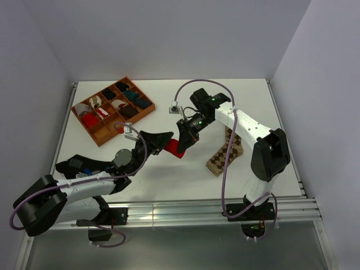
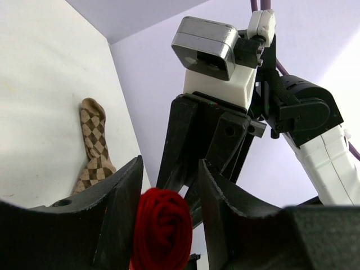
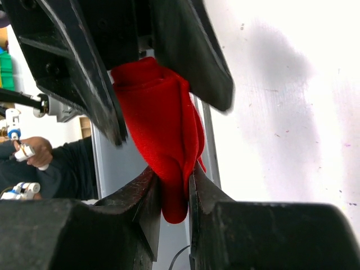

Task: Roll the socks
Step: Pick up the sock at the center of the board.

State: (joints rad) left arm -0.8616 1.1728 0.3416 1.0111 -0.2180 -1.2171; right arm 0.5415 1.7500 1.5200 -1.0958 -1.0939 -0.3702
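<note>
The red sock [image 1: 173, 148] hangs above the table's middle, between my two grippers. In the left wrist view its rolled end [image 2: 163, 230] sits between the jaws of my left gripper [image 2: 169, 163]. The roll leans on one finger, and a thin gap shows at the other. My right gripper [image 3: 173, 171] is shut on the sock's loose end [image 3: 157, 112], coming in from the far right [image 1: 184, 145]. The tan-and-brown argyle sock [image 1: 226, 152] lies flat on the table to the right, partly under the right arm. It also shows in the left wrist view [image 2: 93, 135].
An orange compartment tray [image 1: 99, 94] with several sock rolls stands at the back left. The right arm's purple cable [image 1: 225, 185] loops down over the near right of the table. Walls close the table in on the left, back and right.
</note>
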